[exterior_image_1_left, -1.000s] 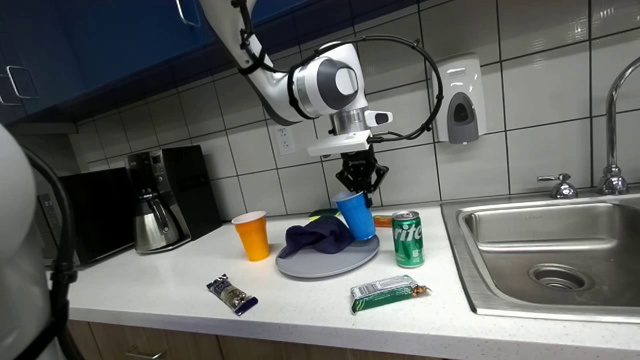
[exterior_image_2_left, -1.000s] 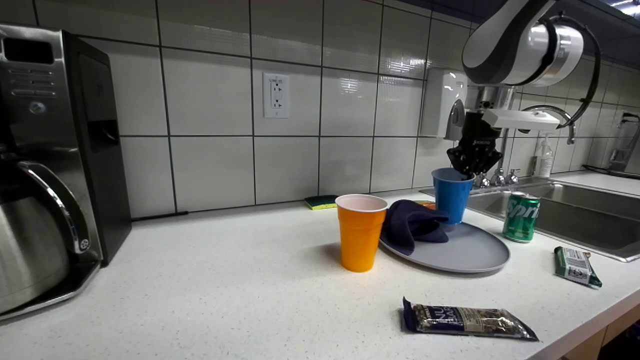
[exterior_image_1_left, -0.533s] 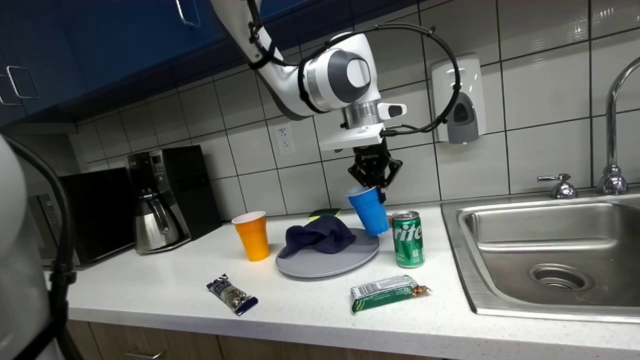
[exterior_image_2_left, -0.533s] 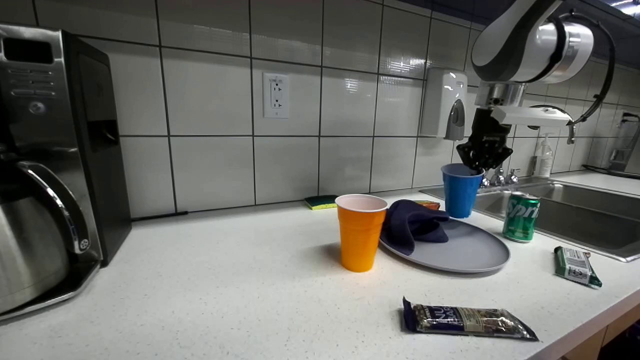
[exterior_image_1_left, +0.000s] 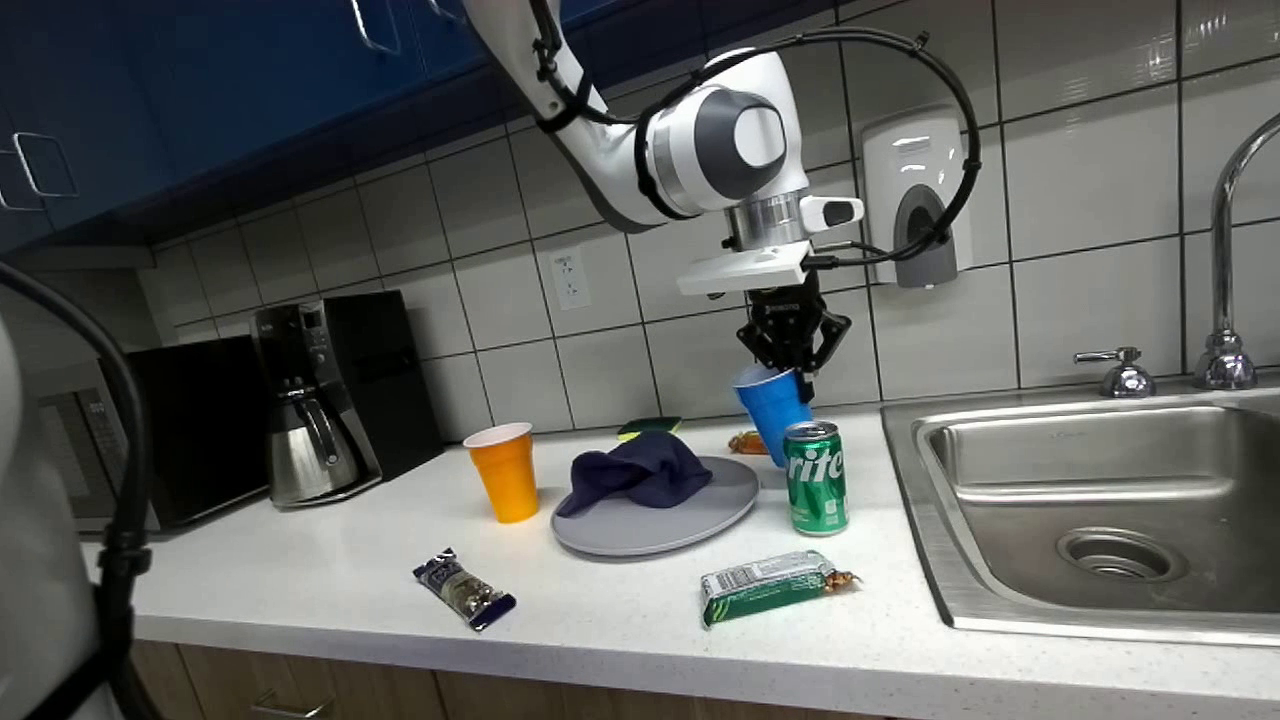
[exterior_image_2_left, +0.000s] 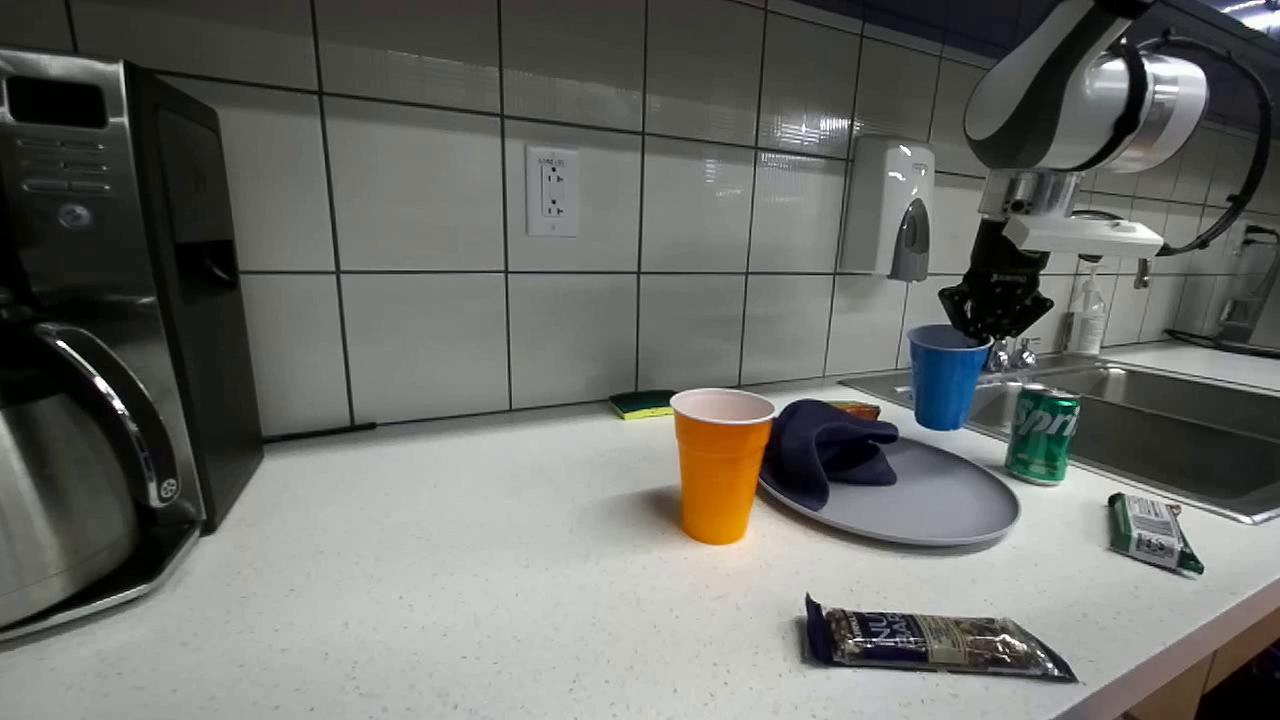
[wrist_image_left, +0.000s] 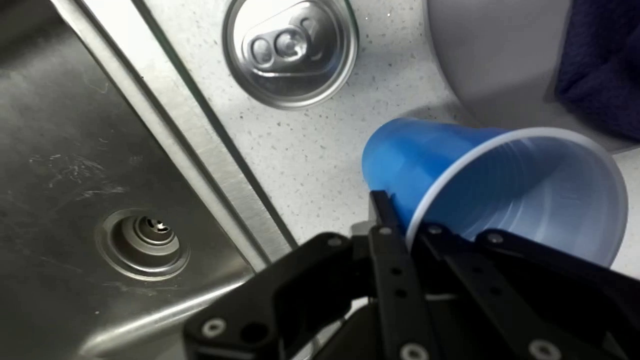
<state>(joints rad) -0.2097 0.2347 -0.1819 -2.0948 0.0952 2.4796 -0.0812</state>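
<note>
The fingers (wrist_image_left: 382, 210) pinch the wall of the blue cup (exterior_image_1_left: 775, 412), which is tilted near the gray plate (exterior_image_2_left: 945, 505); a navy cloth (exterior_image_2_left: 825, 450) lies on the plate, a green can (exterior_image_2_left: 1043, 435) stands beside the plate, an orange cup (exterior_image_2_left: 720, 480) across it

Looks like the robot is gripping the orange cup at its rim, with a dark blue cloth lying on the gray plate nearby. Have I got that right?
Not quite: the wrist view shows the gripper pinching the blue cup at its rim, not the orange cup. The rest holds: the dark blue cloth lies on the gray plate nearby.
</note>
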